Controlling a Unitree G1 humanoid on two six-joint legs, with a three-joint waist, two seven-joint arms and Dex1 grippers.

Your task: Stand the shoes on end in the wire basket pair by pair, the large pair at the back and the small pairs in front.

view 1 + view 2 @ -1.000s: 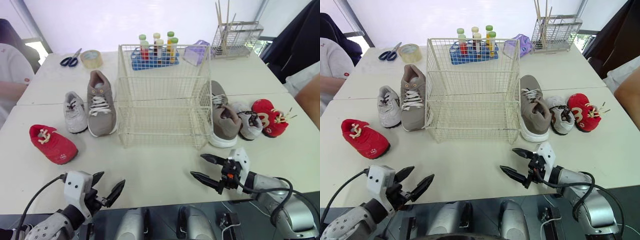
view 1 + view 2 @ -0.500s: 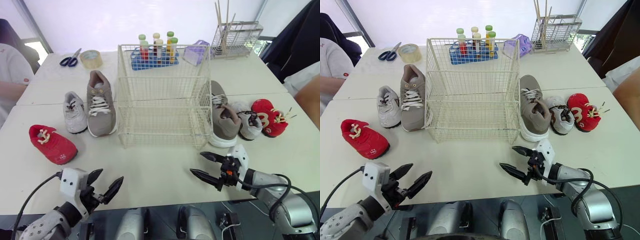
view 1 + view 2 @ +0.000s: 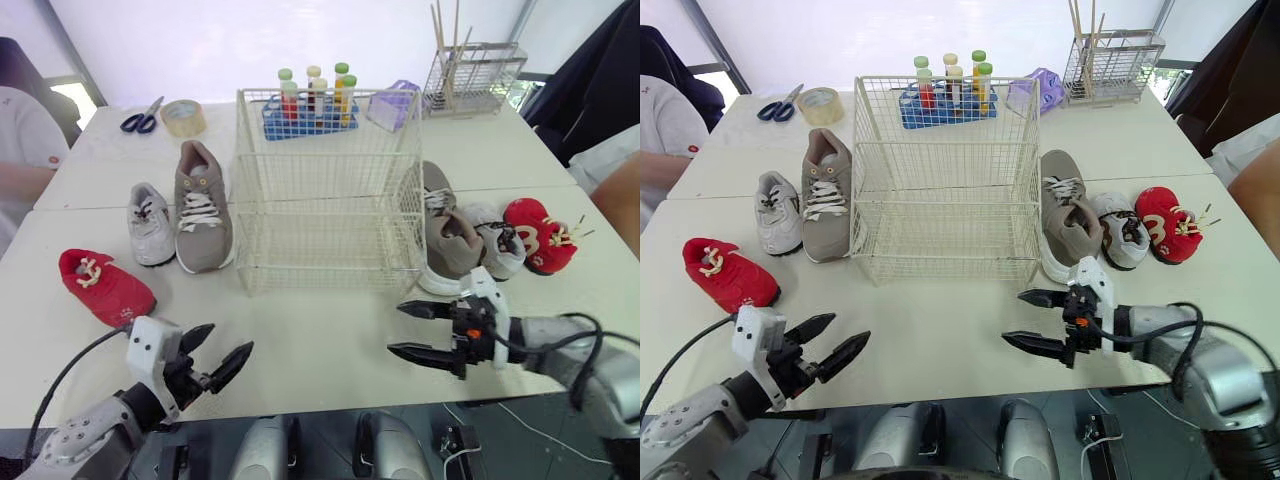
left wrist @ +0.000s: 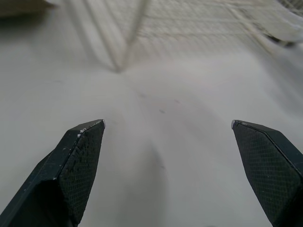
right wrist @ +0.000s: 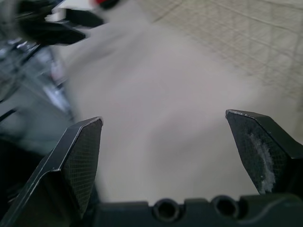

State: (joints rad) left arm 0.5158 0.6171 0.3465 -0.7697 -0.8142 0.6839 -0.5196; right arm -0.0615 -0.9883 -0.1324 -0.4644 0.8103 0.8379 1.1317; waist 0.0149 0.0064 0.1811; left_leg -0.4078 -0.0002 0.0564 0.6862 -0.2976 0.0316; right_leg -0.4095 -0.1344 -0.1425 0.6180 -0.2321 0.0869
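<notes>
Noted left tool [image 3: 230,338] and right tool [image 3: 395,328] wide, empty; wire basket [image 3: 325,190] at centre of bench [image 3: 320,330] (nothing inside), large grey shoes [image 3: 200,210] flanking. Pinch right-hand large shoe [image 3: 447,243] at heel collar, stand at back first.

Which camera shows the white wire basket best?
The right eye view: the white wire basket stands whole and centred. The left eye view shows it whole too; both wrist views catch part of its mesh.
</notes>
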